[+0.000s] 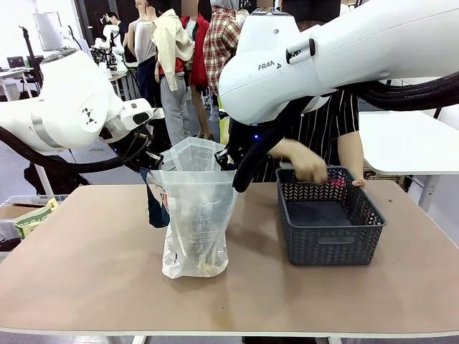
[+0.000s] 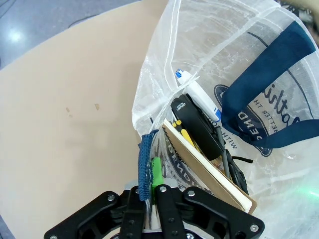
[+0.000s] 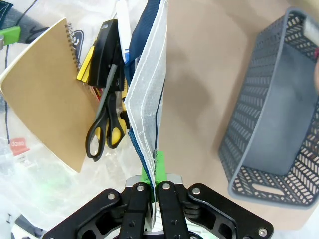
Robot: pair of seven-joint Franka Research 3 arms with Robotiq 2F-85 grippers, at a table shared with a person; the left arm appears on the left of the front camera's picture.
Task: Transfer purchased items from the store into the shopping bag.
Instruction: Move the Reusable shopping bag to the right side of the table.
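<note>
The shopping bag (image 1: pixel 195 208) stands upright at the table's middle, its mouth held wide. My left gripper (image 1: pixel 152 163) is shut on its left rim by the dark blue strap (image 2: pixel 145 162), seen from the left gripper (image 2: pixel 151 172) itself. My right gripper (image 1: pixel 228 159) is shut on the opposite rim, as the right gripper (image 3: pixel 153 172) view confirms. Inside lie purchased items: yellow sticks (image 3: pixel 87 60), a white tube (image 2: pixel 199 94), a black case (image 2: pixel 195 124), scissors (image 3: pixel 102 122) and a brown notebook (image 3: pixel 47 94). A person's hand (image 1: pixel 307 163) hovers over the basket with a small pink-red thing (image 1: pixel 337 183).
The dark grey lattice basket (image 1: pixel 330 236) sits right of the bag, its floor (image 3: pixel 279 114) bare where visible. The person stands behind it at the far edge. A clear plastic bin is off the table's left end. Bare tabletop (image 1: pixel 86 251) lies left and in front.
</note>
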